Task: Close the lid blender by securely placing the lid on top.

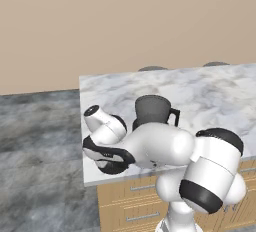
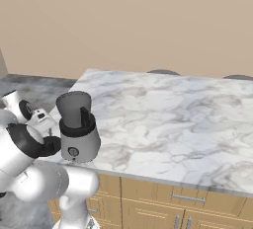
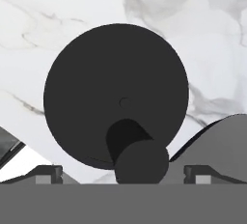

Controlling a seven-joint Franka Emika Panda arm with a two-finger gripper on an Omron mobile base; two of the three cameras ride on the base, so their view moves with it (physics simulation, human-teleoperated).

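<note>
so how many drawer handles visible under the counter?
3 at least: two stacked on the drawer fronts beside the robot in the left base view, one right of the blender. More may be hidden behind the arm.

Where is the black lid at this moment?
In the hand view the lid lies flat on the marble counter, directly under the gripper, beside the blender.

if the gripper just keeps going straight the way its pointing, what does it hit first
Most likely the lid: in the hand view the black disc lies on the marble counter straight ahead of the gripper, its knob nearest. How far off it is can't be judged.
</note>
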